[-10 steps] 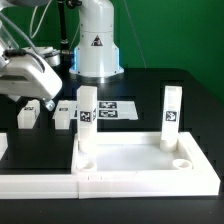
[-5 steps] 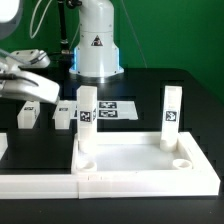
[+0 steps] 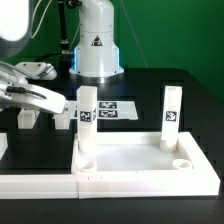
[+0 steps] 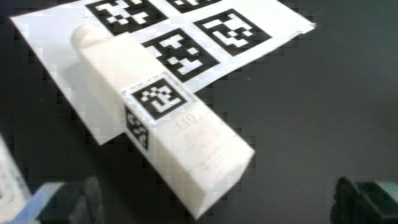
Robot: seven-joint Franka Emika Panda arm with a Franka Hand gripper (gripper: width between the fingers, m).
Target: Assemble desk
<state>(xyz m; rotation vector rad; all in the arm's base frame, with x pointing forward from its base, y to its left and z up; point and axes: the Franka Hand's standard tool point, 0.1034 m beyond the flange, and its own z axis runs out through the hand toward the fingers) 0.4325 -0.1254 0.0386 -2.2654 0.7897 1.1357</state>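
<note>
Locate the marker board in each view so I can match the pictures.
Exterior view: the marker board lies flat behind the desk top, just to the exterior view's right of an upright leg.
Wrist view: the marker board lies at one end of a lying leg, cropped by the frame.
Shared landmark: that lying leg, likely the loose one nearest the board.
</note>
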